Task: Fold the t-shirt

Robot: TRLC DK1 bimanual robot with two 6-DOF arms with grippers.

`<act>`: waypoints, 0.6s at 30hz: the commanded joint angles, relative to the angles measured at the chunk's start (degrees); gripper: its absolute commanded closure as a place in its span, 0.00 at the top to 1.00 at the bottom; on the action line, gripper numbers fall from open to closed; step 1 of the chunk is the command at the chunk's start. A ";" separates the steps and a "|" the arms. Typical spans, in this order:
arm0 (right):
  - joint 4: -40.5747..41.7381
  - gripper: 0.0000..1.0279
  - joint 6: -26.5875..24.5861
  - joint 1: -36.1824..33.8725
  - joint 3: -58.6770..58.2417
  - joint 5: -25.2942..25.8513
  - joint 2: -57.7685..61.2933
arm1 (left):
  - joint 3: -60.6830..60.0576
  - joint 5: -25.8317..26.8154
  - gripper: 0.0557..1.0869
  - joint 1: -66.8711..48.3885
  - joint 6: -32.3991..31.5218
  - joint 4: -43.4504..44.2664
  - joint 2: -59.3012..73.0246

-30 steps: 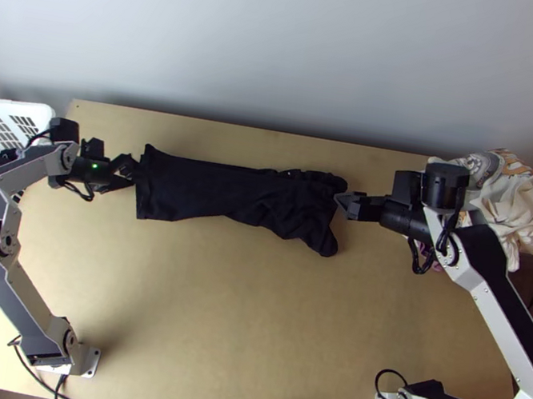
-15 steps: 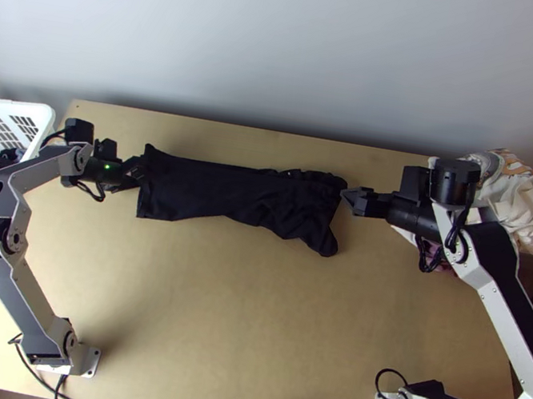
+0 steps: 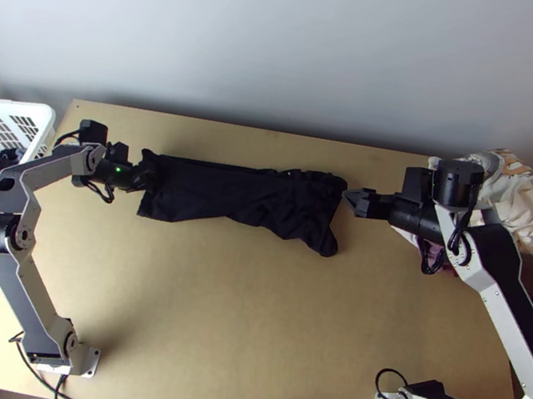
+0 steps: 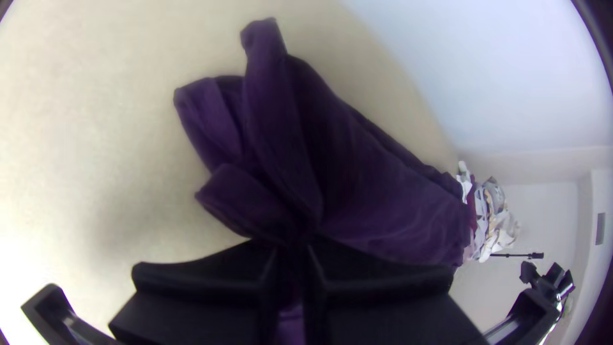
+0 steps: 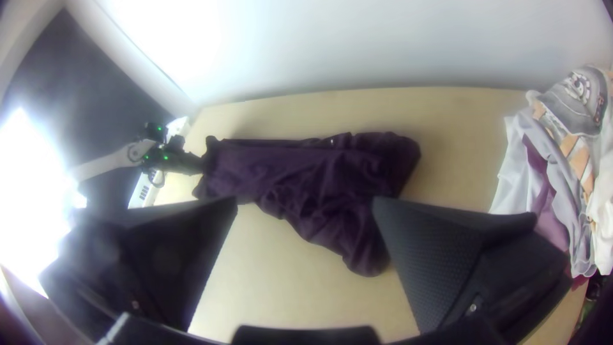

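The black t-shirt (image 3: 242, 198) lies folded in a long strip across the table's far half, its right end wider and wrinkled. At the strip's left end my left gripper (image 3: 148, 177) is shut on the cloth; in the left wrist view the shirt (image 4: 383, 198), looking purple, bunches up where the left gripper (image 4: 292, 255) pinches it. My right gripper (image 3: 350, 197) is just beyond the strip's right end. In the right wrist view the right gripper (image 5: 305, 204) stands open, nothing between its fingers, with the shirt (image 5: 306, 179) beyond it.
A white basket (image 3: 17, 111) with dark cloth stands at the left edge. A heap of light and patterned clothes (image 3: 516, 207) lies at the far right corner, beside the right arm. Bare tabletop (image 3: 248, 318) stretches between the arm bases, with cables along the near edge.
My left gripper has moved right onto the shirt's left end and closed on it, gathering the cloth there. The right gripper has drawn slightly right, off the shirt's right end.
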 commanded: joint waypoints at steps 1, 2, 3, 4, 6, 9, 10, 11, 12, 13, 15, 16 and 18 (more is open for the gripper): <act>0.22 0.96 -0.13 -0.64 -1.14 0.05 -1.13 | 2.97 -0.94 0.04 1.68 0.84 -4.87 -5.59; 0.39 0.96 -0.05 -0.73 -1.49 0.05 -1.22 | 3.94 -1.55 0.04 1.68 0.93 -6.02 -6.30; 0.39 0.96 -0.05 -0.91 -1.93 0.05 -1.57 | 5.26 -1.99 0.04 1.60 1.81 -8.48 -7.00; 0.57 0.96 -0.05 -0.99 -2.55 -0.03 -1.84 | 6.75 -2.26 0.04 1.24 2.60 -10.76 -7.70; 0.74 0.96 0.04 -0.99 -3.87 0.05 -2.45 | 9.91 -3.40 0.04 0.01 2.95 -14.72 -8.85; 1.89 0.96 0.04 -1.08 -6.06 -0.03 -3.59 | 13.61 -5.86 0.04 -3.33 3.04 -18.58 -10.60; 2.24 0.96 0.13 -1.17 -6.85 -0.03 -3.95 | 14.92 -6.91 0.04 -4.73 3.04 -19.81 -10.69; 2.68 0.96 0.13 -1.17 -7.65 -0.03 -4.30 | 16.15 -7.79 0.04 -6.05 3.04 -21.05 -10.69; 3.12 0.96 0.22 -1.17 -8.44 -0.12 -4.74 | 16.95 -8.76 0.04 -7.55 2.95 -21.48 -10.69; 3.73 0.96 0.22 -1.17 -9.40 -0.21 -5.09 | 17.74 -9.55 0.04 -8.69 2.87 -21.92 -10.60; 5.05 0.96 0.75 -1.17 -11.16 -0.30 -5.97 | 19.85 -11.04 0.04 -10.97 2.60 -23.68 -9.81; 5.23 0.96 0.75 -1.08 -11.60 -0.39 -6.23 | 21.08 -12.01 0.04 -12.29 2.51 -24.56 -9.28; 5.49 0.96 0.75 -1.17 -12.48 -0.56 -6.93 | 23.80 -13.95 0.04 -14.75 2.25 -26.23 -7.97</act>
